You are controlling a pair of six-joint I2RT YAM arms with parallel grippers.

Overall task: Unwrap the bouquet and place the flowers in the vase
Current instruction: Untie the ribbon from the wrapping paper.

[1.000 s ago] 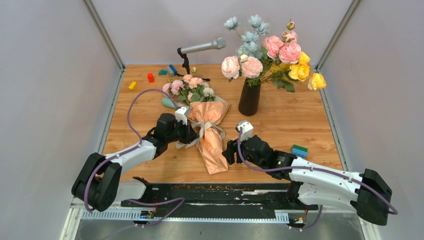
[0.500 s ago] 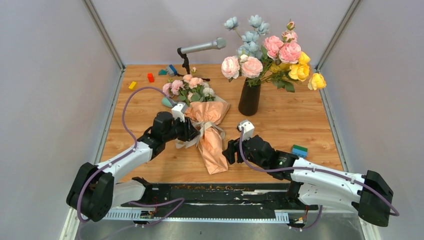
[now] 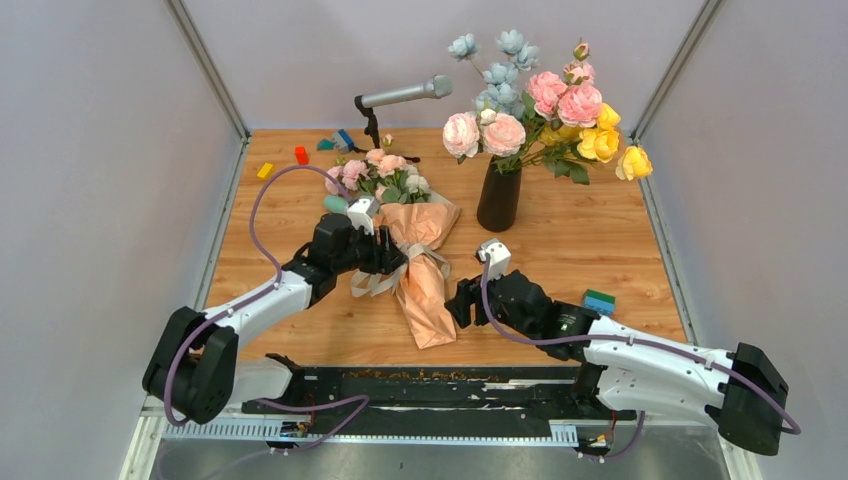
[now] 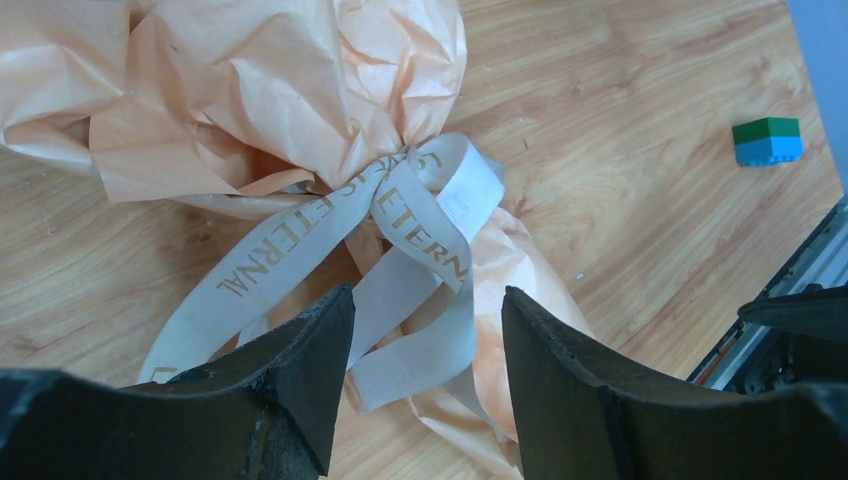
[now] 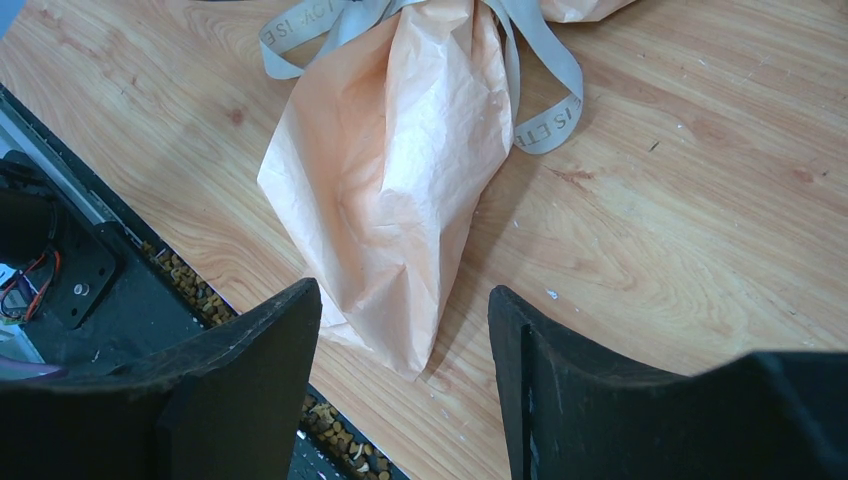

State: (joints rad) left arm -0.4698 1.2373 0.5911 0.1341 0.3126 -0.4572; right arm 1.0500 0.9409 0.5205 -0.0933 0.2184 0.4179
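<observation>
Our left claw (image 4: 425, 300) stands open, gripping nothing, just over the cream ribbon bow (image 4: 425, 195) tying the crinkled peach-orange paper bouquet (image 3: 422, 275), which lies on the wooden bench (image 3: 600, 250), small pink and cream flowers (image 3: 385, 172) pointing far. Our right claw (image 5: 405, 300) gapes empty above the paper's near tip. Farther right stands the slim glossy black vase (image 3: 498, 198), apart.

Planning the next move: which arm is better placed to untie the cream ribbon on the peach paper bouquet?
Left. The left tool hangs open right over the cream ribbon bow; the right tool faces only the peach paper bouquet's tapered bottom end.
</observation>
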